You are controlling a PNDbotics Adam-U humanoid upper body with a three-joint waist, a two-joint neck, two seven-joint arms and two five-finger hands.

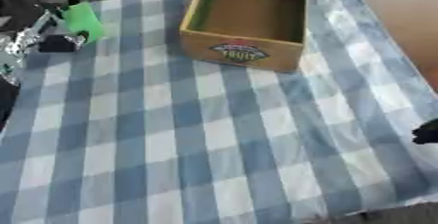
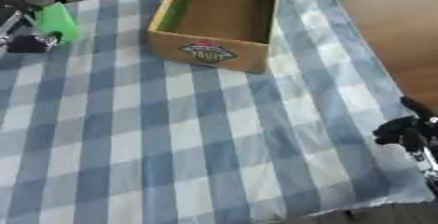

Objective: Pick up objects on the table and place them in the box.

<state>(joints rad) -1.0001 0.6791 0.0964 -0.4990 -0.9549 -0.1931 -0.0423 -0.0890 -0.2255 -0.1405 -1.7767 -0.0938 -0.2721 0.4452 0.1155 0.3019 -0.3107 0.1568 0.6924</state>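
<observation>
Holding a green object (image 1: 84,21) up at the far left, the left hand (image 1: 38,34) looks curled round it, though the blur hides exactly how it pinches. Best bet now: carry it right, get over the open box (image 1: 205,10) before letting go, and keep clear of the near wall. The right hand (image 2: 402,132) sits idle at the right edge; can't tell its fingers. Everything's on a blue-and-white checked cloth (image 1: 197,145), brown floor (image 2: 385,27) beyond.

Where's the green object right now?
The green object is at the far left of the table, held up in the left hand, left of the box.
</observation>
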